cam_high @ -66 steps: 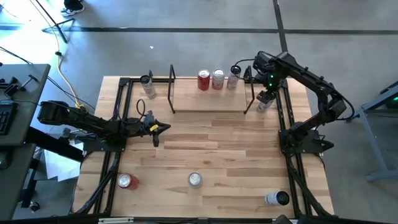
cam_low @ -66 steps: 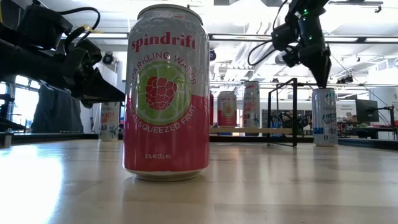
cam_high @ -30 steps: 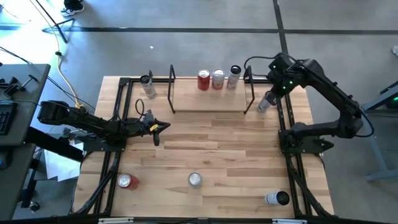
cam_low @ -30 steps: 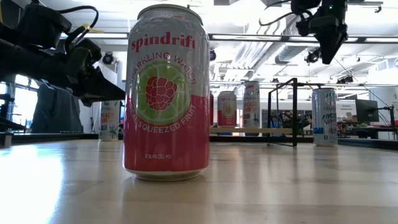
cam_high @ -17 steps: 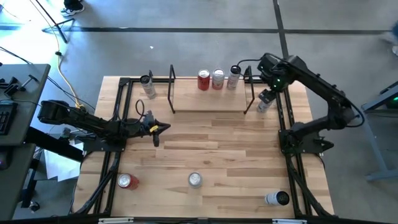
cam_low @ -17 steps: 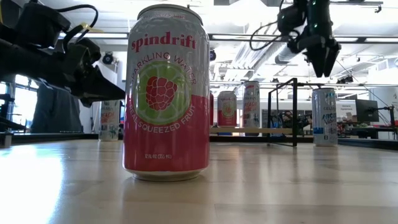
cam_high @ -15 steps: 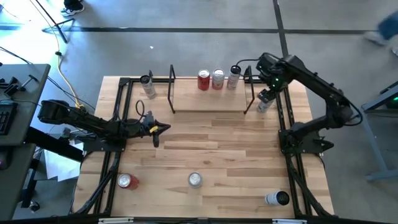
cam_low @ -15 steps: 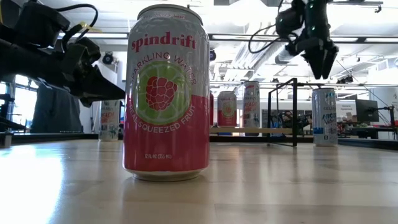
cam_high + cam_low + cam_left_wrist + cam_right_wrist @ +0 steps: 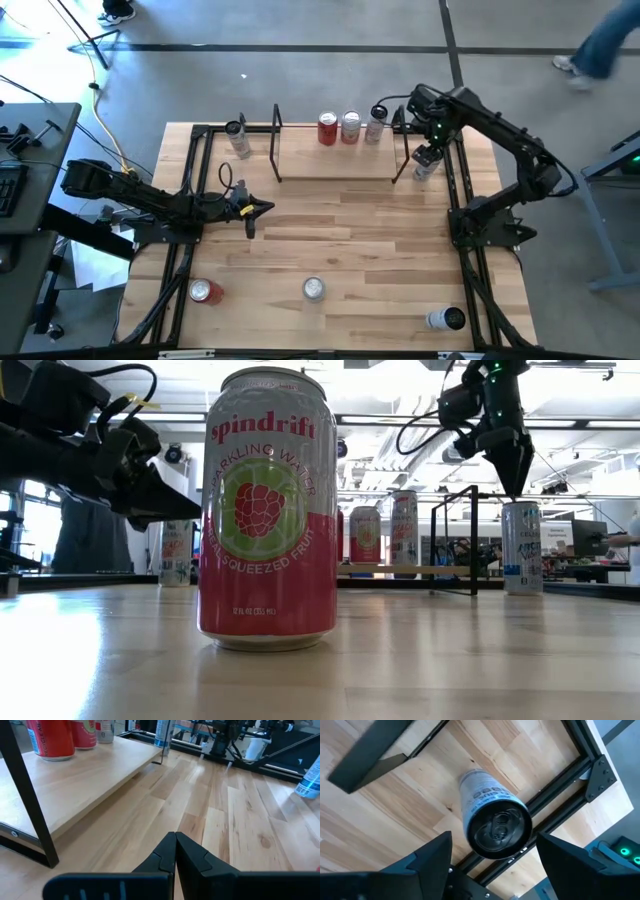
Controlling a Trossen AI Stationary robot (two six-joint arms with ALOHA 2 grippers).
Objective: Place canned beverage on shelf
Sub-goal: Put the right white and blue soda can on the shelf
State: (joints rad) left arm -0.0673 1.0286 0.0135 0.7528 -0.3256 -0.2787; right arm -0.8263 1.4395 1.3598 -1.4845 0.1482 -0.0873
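Observation:
The shelf stands at the table's far middle with three cans on its board. Just right of its right end frame, a silver can with blue print stands upright on the tabletop beside the black rail. My right gripper hangs open above that can, pointing down. Its fingers stand over either side of the can's top and touch nothing. In the low view its tips are a little above the can. My left gripper waits shut at the table's left middle.
A silver can stands left of the shelf. Near the front edge are a red can, a pink-and-green can and a silver can. Black rails run along both table sides. Bare tabletop lies between the arms.
My right gripper has come down and toward the table's left from higher up. It now hangs right over the silver can by the shelf's right end, and its fingers are still open. The can has stayed in place.

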